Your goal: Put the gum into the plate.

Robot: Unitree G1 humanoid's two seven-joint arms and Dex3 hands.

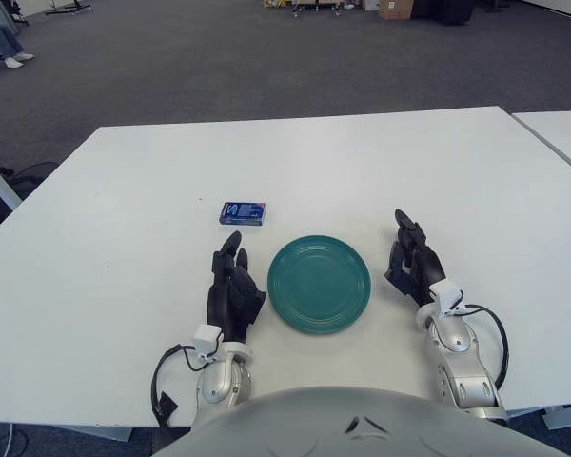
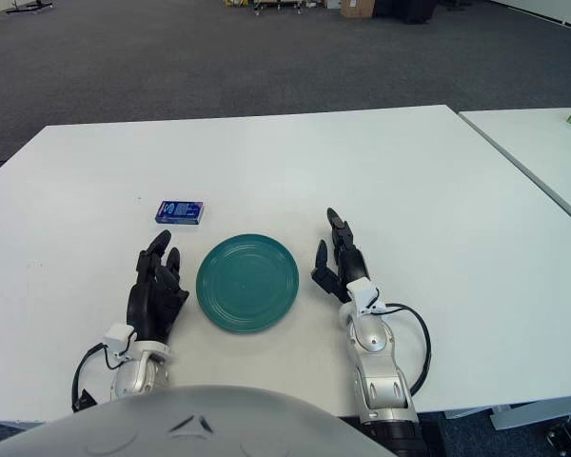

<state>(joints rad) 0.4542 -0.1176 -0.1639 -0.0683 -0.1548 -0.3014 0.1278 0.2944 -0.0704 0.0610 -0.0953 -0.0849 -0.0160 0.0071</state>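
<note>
Gum [image 1: 243, 212] lies upper left of the empty plate [image 1: 319, 283], flanked by open left hand [image 1: 233, 288] and right hand [image 1: 414, 260]; forearms cut off at bottom edge.

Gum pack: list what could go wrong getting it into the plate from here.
1. The gum pack lies flat on the table, so the open left hand may push it away instead of gripping it.
2. The plate sits close beside that hand and could be nudged.
</note>
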